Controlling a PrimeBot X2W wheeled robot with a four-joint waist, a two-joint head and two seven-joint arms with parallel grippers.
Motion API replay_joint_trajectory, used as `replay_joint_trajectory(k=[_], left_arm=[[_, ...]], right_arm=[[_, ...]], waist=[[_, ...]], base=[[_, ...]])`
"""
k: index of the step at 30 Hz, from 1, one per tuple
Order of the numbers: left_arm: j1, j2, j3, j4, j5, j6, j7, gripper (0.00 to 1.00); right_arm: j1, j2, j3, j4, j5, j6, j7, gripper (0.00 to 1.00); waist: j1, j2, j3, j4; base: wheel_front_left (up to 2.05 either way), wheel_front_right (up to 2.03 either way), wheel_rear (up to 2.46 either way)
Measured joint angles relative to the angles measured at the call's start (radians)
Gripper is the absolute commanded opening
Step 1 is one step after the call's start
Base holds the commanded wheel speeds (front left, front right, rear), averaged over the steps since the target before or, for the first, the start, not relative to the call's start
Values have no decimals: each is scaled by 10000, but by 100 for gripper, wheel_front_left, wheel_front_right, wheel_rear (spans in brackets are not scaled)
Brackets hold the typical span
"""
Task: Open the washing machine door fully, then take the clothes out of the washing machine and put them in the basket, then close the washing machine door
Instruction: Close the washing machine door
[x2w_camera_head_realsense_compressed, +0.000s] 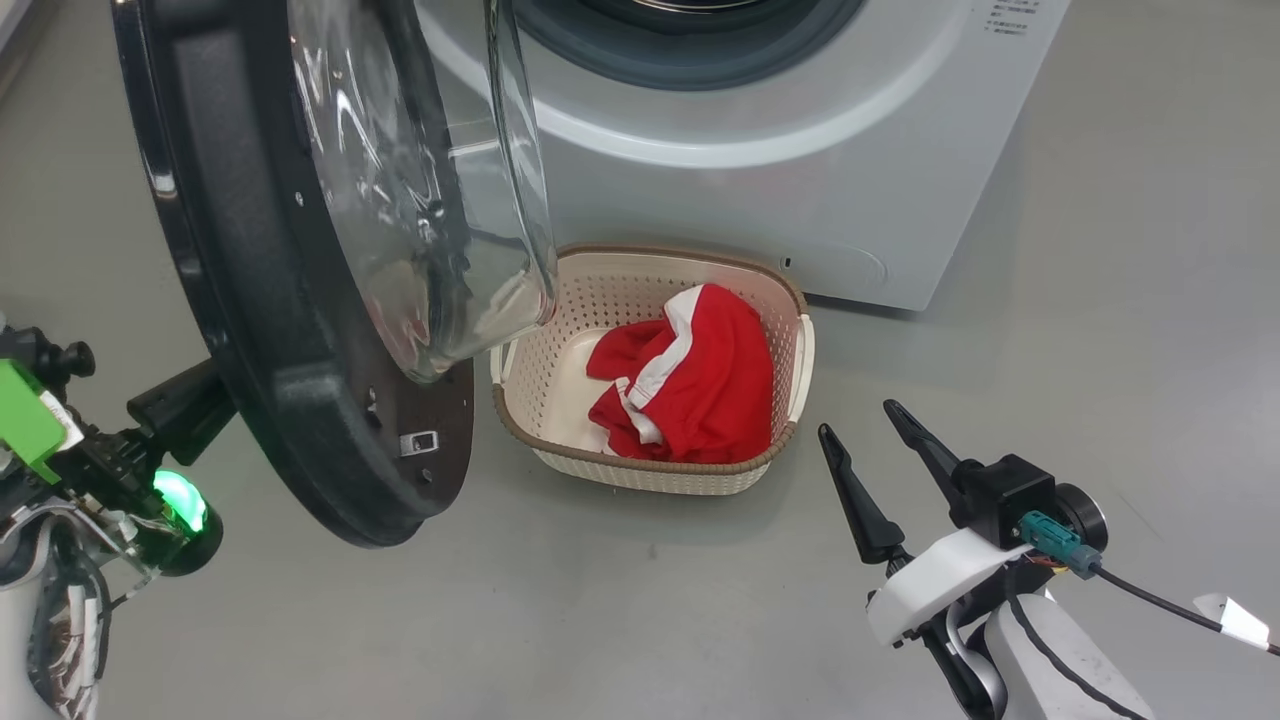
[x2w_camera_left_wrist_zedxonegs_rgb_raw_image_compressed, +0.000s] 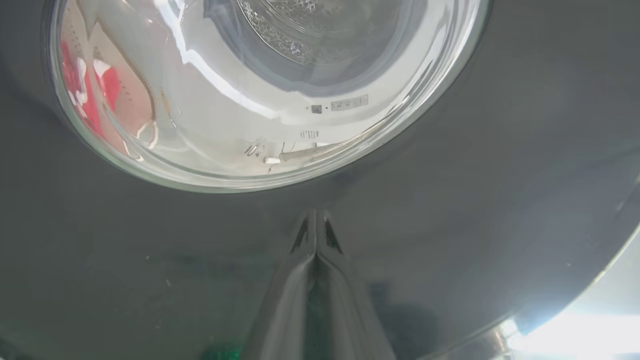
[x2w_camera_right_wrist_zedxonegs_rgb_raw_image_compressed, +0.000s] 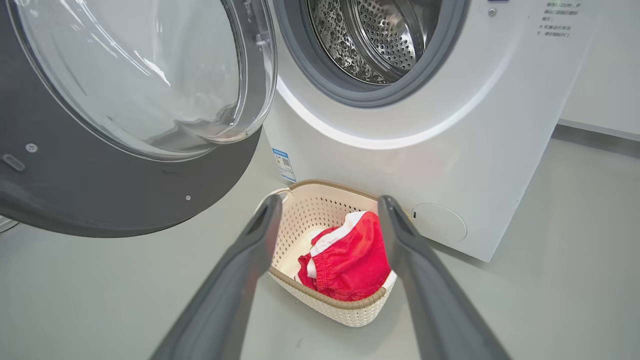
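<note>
Washing machine door (x2w_camera_head_realsense_compressed: 260, 330): found swung well out from the washing machine (x2w_camera_head_realsense_compressed: 800, 170), hung from the left side of the opening, with its glass bowl (x2w_camera_head_realsense_compressed: 400, 180) turned toward the basket. The part of the drum (x2w_camera_right_wrist_zedxonegs_rgb_raw_image_compressed: 380, 35) that shows holds no garment.

The left gripper (x2w_camera_left_wrist_zedxonegs_rgb_raw_image_compressed: 316, 225) is clenched and empty, its fingers pressed tip to tip. It is set at the door's glossy black outer face, just below the glass. Whether the tips actually bear on that face cannot be confirmed.

The basket (x2w_camera_head_realsense_compressed: 655, 255) stands on the floor (x2w_camera_head_realsense_compressed: 1100, 300), close against the foot of the machine's front. In the head view its left rim lies under the overhang of the glass. The clothes (x2w_camera_head_realsense_compressed: 710, 380) lie bunched inside, toward the right wall, with nothing trailing over the rim.

The right gripper (x2w_camera_head_realsense_compressed: 857, 418) is released and empty, fingers spread wide, over the floor near the basket's near right corner and clear of it.

Assessment: unloading appears complete, and the step in hand is closing the door.

Recommendations:
- Push with the closed tips on the black rim, not the glass.
- Push well away from the hinge side, for leverage.
- Let the wrist follow the door's arc so the tips do not skate on the gloss.
- Press steadily until the latch seats.
- Watch the lower edge of the door over the basket rim, as the clearance cannot be judged from here.
- Keep the right arm outside the swing.
</note>
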Motion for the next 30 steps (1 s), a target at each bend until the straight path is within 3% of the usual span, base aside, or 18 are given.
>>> replay_joint_trajectory(k=[15, 30], left_arm=[[184, -612, 132, -872, -355, 2, -17, 0], [-248, -909, 654, -1417, -372, -15, -1210, 0]], right_arm=[[-95, 90, -23, -15, 50, 2, 0, 100], [-253, 128, -119, -157, 305, 0, 0, 100]], waist=[[0, 0, 31, -1490], [0, 0, 342, -3310]], base=[[0, 0, 0], [0, 0, 0]])
